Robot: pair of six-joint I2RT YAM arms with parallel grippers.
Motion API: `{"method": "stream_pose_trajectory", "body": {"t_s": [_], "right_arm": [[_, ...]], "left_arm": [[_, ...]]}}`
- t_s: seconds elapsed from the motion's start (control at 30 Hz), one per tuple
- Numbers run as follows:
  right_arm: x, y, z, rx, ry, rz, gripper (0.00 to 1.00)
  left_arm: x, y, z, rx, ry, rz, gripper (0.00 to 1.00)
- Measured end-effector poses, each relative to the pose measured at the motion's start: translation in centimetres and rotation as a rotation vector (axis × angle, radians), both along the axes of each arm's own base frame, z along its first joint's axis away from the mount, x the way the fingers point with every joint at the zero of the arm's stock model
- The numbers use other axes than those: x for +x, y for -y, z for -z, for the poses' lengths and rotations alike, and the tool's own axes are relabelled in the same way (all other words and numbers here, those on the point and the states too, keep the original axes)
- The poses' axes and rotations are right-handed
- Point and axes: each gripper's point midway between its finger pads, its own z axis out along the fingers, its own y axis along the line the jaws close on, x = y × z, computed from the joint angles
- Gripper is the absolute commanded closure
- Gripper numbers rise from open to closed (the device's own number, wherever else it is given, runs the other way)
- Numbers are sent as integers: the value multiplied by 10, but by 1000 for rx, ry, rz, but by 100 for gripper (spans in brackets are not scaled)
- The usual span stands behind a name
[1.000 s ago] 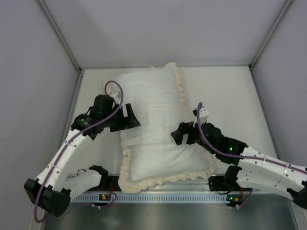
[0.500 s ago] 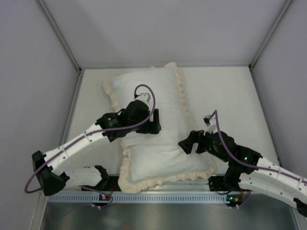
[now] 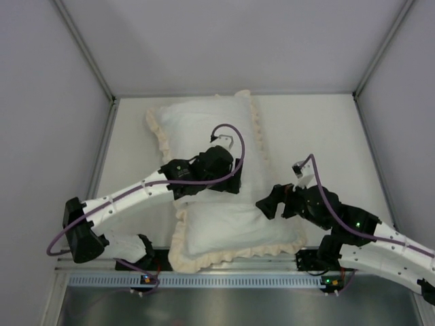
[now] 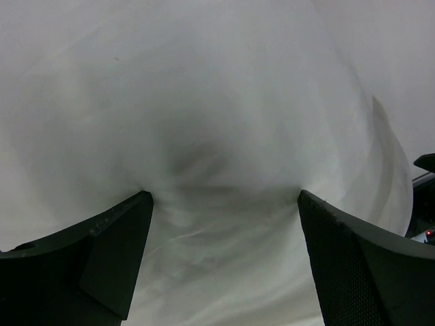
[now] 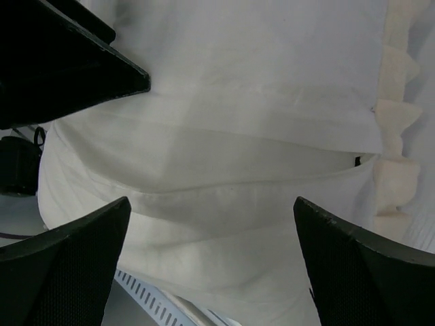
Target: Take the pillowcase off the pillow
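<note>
The pillowcase [image 3: 228, 234] lies white face up on the table [image 3: 312, 129], stuffed full, running from the near edge towards the back wall. Its cream frill [image 3: 178, 239] shows down both long sides and along the front. The pillow is inside it, and I cannot pick out any bare cushion for certain.

Nearest me, the right pincer [image 3: 266, 204] hangs at the right side of the bundle with its fingers spread and nothing between them. Its own camera looks onto a hemmed flap [image 5: 224, 146] crossing the cover from side to side, one layer of cloth lapping over the other.

A little further in, the left pincer [image 3: 228, 182] sits over the middle. It is spread wide too, and its tips seem to sink into the white cloth, which dimples between them [image 4: 224, 195].

This will handle as a light, soft, slack thing. I judge the cloth will bunch and slide over the filling rather than lift cleanly. The best hold looks to be the flap's hem, or the frill, while the other arm pins the cushion down.
</note>
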Motion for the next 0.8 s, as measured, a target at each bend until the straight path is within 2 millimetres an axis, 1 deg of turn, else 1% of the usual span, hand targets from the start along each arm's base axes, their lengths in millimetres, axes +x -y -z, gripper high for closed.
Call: {"method": "stream_pose_trajectory", "body": {"t_s": [0.03,0.07,0.13,0.17,0.23,0.27,0.3,0.37,0.4,0.43,0.5,0.53,0.57,0.67,0.8], "right_arm": [[1,3,-3,9,-8,26,0],[2,5,-5,20,-15,45,3],[0,7,-8,40,-29,56,4],[-3,6,-9,55,-39,47,5],[-13,3,-14,91,-56,3,6],[-18,1,-16,108,-64,-20,9],[-24,-2,-17,132,-71,-53,9],[-39,-7,-14,174,-95,-125,12],[-44,-9,-8,180,-114,-151,12],[-49,-10,0,174,-136,-167,11],[-53,-11,23,131,-187,-173,7],[-54,-11,36,105,-216,-167,6],[-54,-11,45,84,-236,-159,6],[-51,-13,70,53,-294,-118,5],[-40,-23,89,65,-334,-48,3]], "left_arm": [[1,2,4,8,-5,1,9],[3,4,9,17,-9,0,10],[5,7,15,30,-12,-4,11],[7,7,16,32,-8,-9,11],[9,5,17,36,4,-20,16],[11,4,18,40,12,-28,19],[13,3,19,45,20,-35,31],[16,0,23,57,33,-56,42],[17,-2,27,64,38,-65,52],[18,-3,30,67,42,-75,60],[19,-5,35,72,45,-82,72],[19,-5,38,69,46,-84,89],[20,-4,39,59,46,-89,100],[19,-2,41,33,50,-93,100],[14,-6,41,-18,52,-107,100]]}}
